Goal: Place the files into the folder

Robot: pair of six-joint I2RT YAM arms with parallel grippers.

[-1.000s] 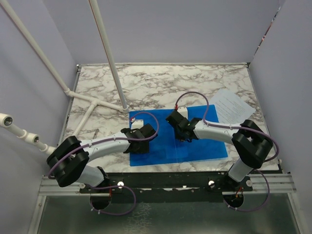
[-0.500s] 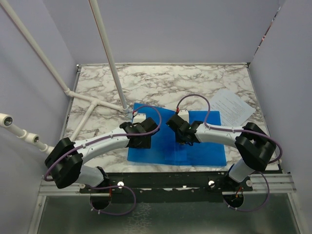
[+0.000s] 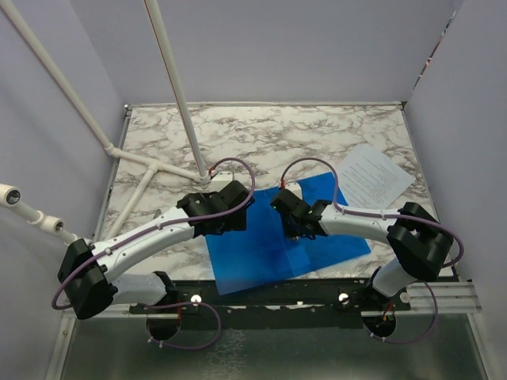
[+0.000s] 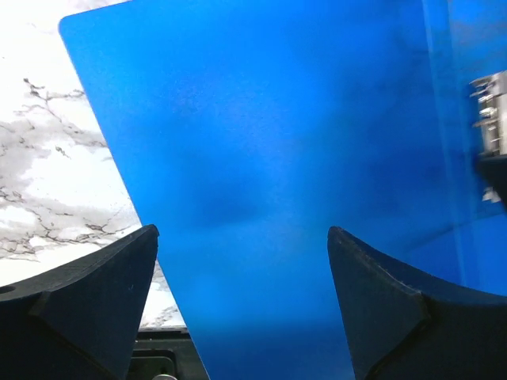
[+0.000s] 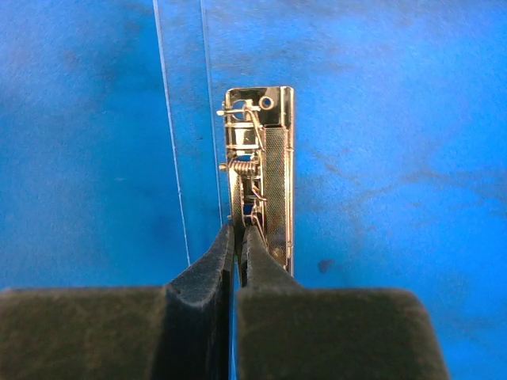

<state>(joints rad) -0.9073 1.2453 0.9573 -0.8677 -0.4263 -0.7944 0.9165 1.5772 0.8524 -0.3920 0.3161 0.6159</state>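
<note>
Beneath left gripper [image 4: 242, 234], folder [image 3: 261, 253] has turned askew.

Marbled tabletop [image 3: 261, 131]; white pipe frame [image 3: 170, 71] at left; lilac walls [image 3: 277, 47] around.

The folder [image 3: 261, 253] is seen spread open on the marble table [image 3: 317, 134]. The left gripper [image 3: 238, 210] is positioned at its left edge and the right gripper [image 3: 290, 226] over its middle. The files [image 3: 376, 172] are laid just beside its far right corner.
</note>
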